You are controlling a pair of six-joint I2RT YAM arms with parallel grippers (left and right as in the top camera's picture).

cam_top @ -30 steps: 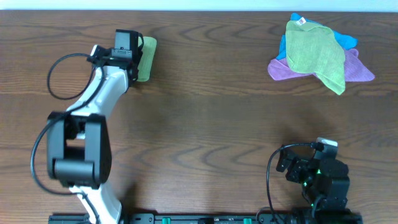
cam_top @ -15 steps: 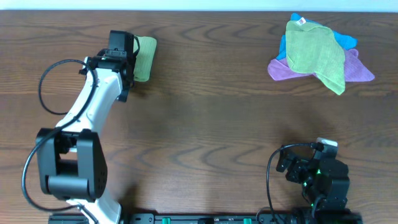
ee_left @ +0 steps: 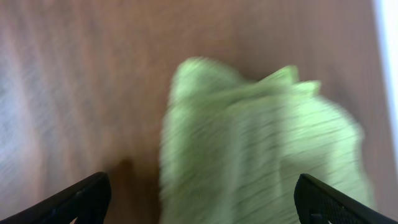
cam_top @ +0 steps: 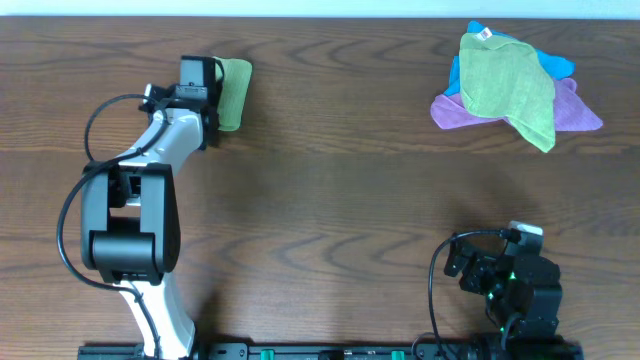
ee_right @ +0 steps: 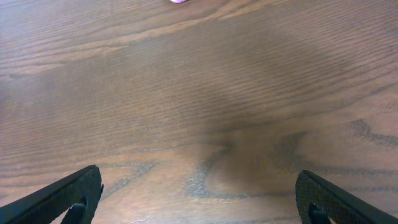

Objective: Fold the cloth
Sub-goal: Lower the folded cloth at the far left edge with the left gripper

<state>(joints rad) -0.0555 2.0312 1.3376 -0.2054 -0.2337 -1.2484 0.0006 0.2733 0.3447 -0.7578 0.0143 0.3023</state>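
The light lime-green cloth (cam_top: 234, 92) lies bunched or folded into a narrow shape at the far left of the table. In the left wrist view it (ee_left: 261, 149) is blurred and fills the space under the jaws. My left gripper (cam_top: 208, 95) hovers over the cloth's left edge. Its fingers (ee_left: 199, 199) are spread wide and hold nothing. My right gripper (cam_top: 497, 268) rests near the front right. It is open (ee_right: 199, 199) over bare wood and far from the cloth.
A pile of cloths sits at the far right: a duller olive-green one with a small tag (cam_top: 508, 90) on top of a purple one (cam_top: 580, 112) and a blue one (cam_top: 555, 63). The table's far edge (cam_top: 320, 16) runs just behind both.
The left arm's elbow swung left and then back right. Its gripper stayed over the cloth's left edge with only small shifts. The cloth and the right arm have not moved.
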